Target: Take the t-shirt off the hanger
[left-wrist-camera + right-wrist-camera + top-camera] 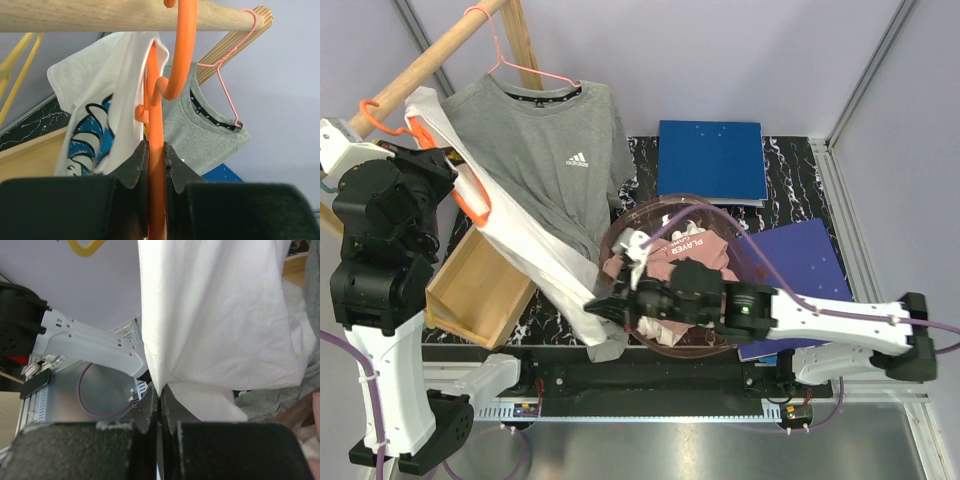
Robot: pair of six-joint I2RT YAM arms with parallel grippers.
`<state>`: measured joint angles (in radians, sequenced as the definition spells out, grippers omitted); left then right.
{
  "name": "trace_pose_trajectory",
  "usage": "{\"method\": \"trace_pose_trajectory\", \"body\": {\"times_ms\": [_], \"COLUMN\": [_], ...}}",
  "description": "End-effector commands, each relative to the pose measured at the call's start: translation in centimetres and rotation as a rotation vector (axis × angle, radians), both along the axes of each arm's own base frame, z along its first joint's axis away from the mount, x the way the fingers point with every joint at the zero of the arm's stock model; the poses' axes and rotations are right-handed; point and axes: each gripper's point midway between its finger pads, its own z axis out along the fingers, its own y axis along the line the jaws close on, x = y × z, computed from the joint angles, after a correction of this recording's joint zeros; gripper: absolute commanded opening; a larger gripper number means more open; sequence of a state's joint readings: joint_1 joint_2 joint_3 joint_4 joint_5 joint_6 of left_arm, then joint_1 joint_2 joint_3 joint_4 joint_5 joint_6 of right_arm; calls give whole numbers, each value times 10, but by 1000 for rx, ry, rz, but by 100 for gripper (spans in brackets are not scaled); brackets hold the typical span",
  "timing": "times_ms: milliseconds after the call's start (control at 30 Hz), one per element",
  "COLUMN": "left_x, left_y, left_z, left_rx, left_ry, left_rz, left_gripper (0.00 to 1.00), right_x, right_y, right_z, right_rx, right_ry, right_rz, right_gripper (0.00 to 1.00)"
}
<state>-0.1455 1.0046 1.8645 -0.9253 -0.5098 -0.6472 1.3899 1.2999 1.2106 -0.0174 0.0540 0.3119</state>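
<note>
Pinching the bottom hem of the white cotton t-shirt (pixel 525 238), the right gripper (pixel 159 394) has its fingers pressed together near the front edge of the black marbled table (pixel 790 160). The left gripper (pixel 156 152) clamps the orange plastic hanger (pixel 179 65) under the round wooden rail (pixel 100 15). The shirt is stretched taut diagonally between them, with a grey t-shirt (pixel 545 150) just beside it.
</note>
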Motion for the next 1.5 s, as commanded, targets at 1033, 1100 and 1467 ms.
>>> {"method": "trace_pose_trajectory", "body": {"times_ms": [1033, 1100, 1467], "left_x": [-91, -98, -131], "left_y": [-106, -110, -144], "left_z": [29, 24, 6], "left_rx": [-27, -5, 134], "left_ry": [-161, -149, -122], "left_rz": [-678, -711, -981], "left_gripper": [0, 0, 0], "right_x": [38, 48, 147], "right_y": [-29, -33, -49], "right_z": [13, 31, 72], "right_rx": [-130, -104, -130], "right_ry": [-73, -101, -336], "right_rz": [43, 15, -150], "right_gripper": [61, 81, 100]}}
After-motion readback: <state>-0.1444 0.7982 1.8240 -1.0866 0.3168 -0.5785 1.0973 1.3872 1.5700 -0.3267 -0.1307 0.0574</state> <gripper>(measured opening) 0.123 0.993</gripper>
